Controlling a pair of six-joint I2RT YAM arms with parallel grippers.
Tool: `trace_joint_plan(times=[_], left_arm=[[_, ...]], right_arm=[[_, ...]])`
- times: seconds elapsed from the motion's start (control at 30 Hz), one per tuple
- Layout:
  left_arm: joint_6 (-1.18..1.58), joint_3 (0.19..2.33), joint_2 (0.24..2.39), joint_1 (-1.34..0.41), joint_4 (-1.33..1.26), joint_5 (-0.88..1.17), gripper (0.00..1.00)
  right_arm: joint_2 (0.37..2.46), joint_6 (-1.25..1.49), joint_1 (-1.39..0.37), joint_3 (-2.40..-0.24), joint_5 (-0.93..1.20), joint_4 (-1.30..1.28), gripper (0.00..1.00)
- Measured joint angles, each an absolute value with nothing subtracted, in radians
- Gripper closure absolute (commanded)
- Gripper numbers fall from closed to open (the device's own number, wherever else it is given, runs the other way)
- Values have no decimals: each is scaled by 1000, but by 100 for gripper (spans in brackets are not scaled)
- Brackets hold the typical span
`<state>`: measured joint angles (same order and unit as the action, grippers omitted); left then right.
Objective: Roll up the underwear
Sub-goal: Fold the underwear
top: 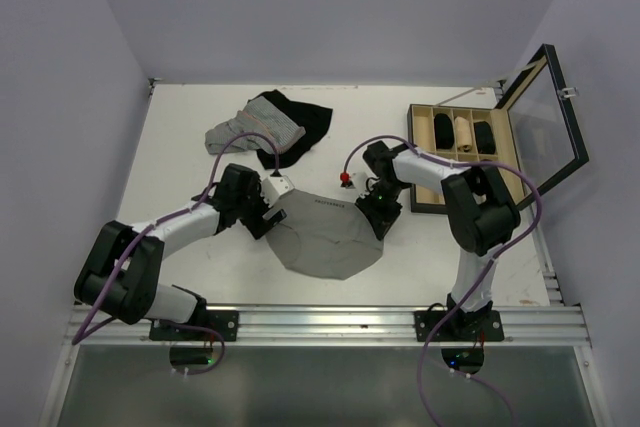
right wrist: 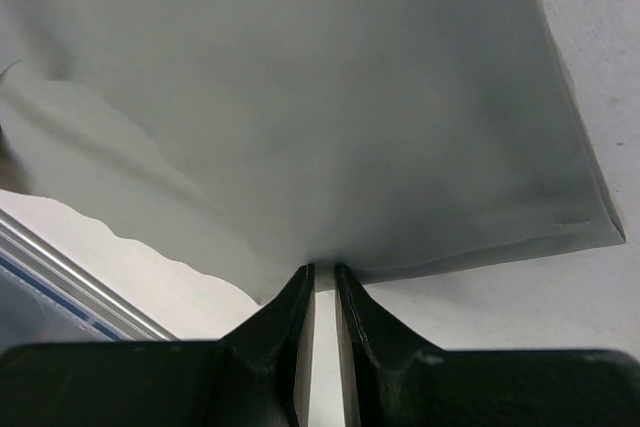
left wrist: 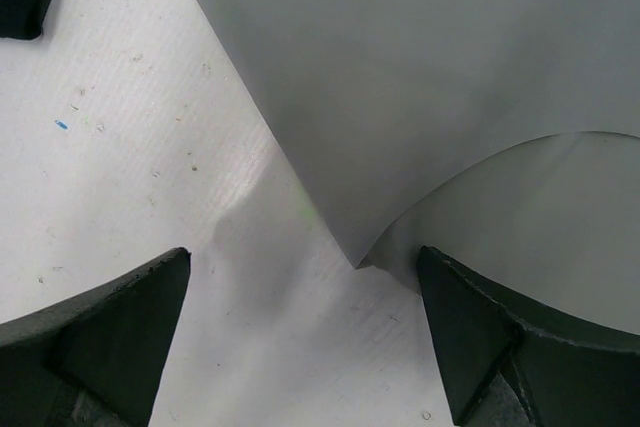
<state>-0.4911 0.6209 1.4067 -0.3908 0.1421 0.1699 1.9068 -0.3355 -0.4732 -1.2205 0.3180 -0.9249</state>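
Here we go: the underwear [top: 325, 237] lies spread on the white surface [top: 180, 162] in the lower middle of the overhead frame. Its lettered waistband is toward the top and its rounded edge toward the bottom.

My left fingers [top: 268, 212] are at its left edge, spread wide apart and gripping nothing. In the left wrist view, one finger sits over bare surface at lower left and the other over grey cloth at lower right. A corner of the cloth points down between them.

My right fingers [top: 381, 219] are at the right edge, drawn nearly together and holding nothing, with the cloth's hem right at their tips. Faint creases run in toward those tips.

In the upper middle, a pinstriped garment [top: 248, 129] lies touching a black garment [top: 305, 119], both apart from the underwear. At right, a wooden box [top: 412, 157] stands with its lid [top: 548, 112] open.
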Motion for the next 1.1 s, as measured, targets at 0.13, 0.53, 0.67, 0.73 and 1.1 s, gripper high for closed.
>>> trace_joint_plan(times=[0.13,0.53,0.67,0.73,1.1], left_arm=[[-492,617,1406,-388,136,171,0],[-496,613,1403,-379,128,179,0],[-519,612,1394,-375,141,191,0],[-532,608,1381,-372,162,204,0],[-566,626,1191,-371,276,300,0]], right_arm=[[1899,-356,-473,-1219,286,-928,81],[1877,-396,-473,-1197,252,-931,77],[1876,-399,-473,-1197,261,-934,75],[1876,-401,-473,-1197,275,-936,75],[1876,-401,-472,-1334,317,-950,73]])
